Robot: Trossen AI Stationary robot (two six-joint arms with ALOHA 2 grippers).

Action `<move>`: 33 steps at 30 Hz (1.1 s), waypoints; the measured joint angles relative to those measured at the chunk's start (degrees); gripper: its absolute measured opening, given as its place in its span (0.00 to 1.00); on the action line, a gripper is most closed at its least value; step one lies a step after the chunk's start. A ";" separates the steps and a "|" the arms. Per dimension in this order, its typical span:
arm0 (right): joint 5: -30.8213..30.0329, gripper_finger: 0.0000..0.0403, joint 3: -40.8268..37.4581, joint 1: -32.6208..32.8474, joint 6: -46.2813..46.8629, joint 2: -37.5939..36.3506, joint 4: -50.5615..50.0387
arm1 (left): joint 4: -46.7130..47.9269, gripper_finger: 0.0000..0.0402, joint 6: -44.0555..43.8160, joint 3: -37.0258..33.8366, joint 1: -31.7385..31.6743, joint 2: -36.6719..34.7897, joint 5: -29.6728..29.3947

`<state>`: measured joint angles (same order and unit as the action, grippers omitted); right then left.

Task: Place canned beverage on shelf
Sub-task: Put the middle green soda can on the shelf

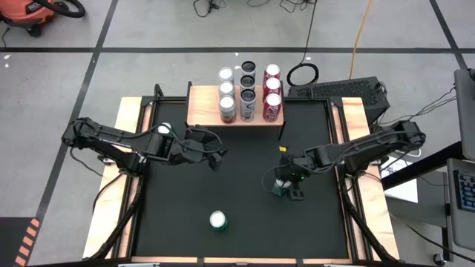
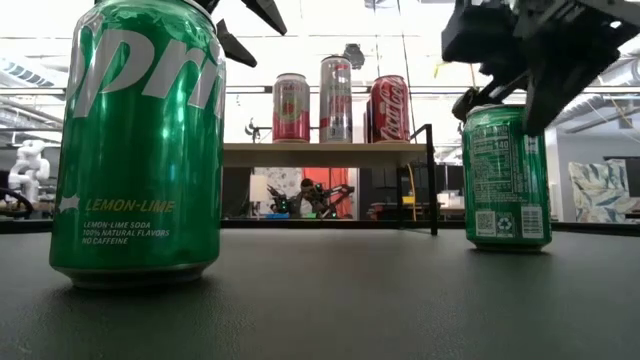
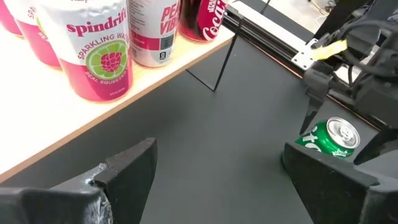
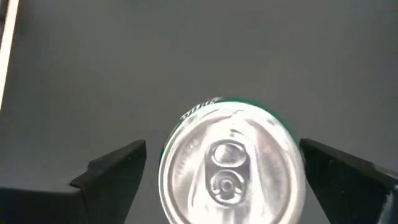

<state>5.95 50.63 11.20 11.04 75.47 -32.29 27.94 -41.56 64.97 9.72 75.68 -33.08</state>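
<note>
Black tabletop (image 1: 223, 178) at mid-frame: right gripper (image 1: 280, 185), fingers spread and released, straddles an upright green can (image 4: 230, 162); left gripper (image 1: 215, 157) hangs unclenched, empty.

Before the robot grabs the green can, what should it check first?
1. Right gripper open: ok, the fingers stand wide on both sides of the can's top.
2. Gripper lined up over the green can: ok, the wrist view looks straight down on its lid.
3. Can upright on the table: ok.
4. Fingers low enough to grip the can's sides: cannot tell.
5. Room left on the shelf: ok, bare wood shows left of the cans.
6. Left gripper out of the way: ok, it hangs open near the shelf, apart from the right arm.
</note>
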 joint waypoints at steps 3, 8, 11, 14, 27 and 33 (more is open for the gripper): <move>0.26 0.98 0.00 0.00 0.05 1.55 0.70 | 0.01 0.88 0.00 0.00 0.00 0.00 -0.06; 0.31 0.95 0.00 0.00 0.47 2.31 1.55 | 0.02 0.88 0.07 0.00 0.00 -0.01 -0.11; 0.31 0.92 0.01 0.00 1.01 2.23 2.01 | 0.02 0.88 0.26 0.00 0.00 -0.02 -0.20; 0.29 0.90 0.02 0.00 1.79 2.09 2.16 | 0.02 0.88 0.28 0.00 0.00 -0.02 -0.22; 0.05 0.68 0.11 -0.02 1.76 2.05 2.14 | 0.02 0.88 0.19 0.00 0.03 -0.02 -0.22; 0.05 0.68 2.51 -0.02 1.44 2.22 -0.61 | 0.02 0.88 -0.05 0.00 0.60 -0.02 -0.20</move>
<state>6.00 53.14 11.18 12.48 77.69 -32.90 27.97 -41.61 64.97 10.32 75.66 -33.28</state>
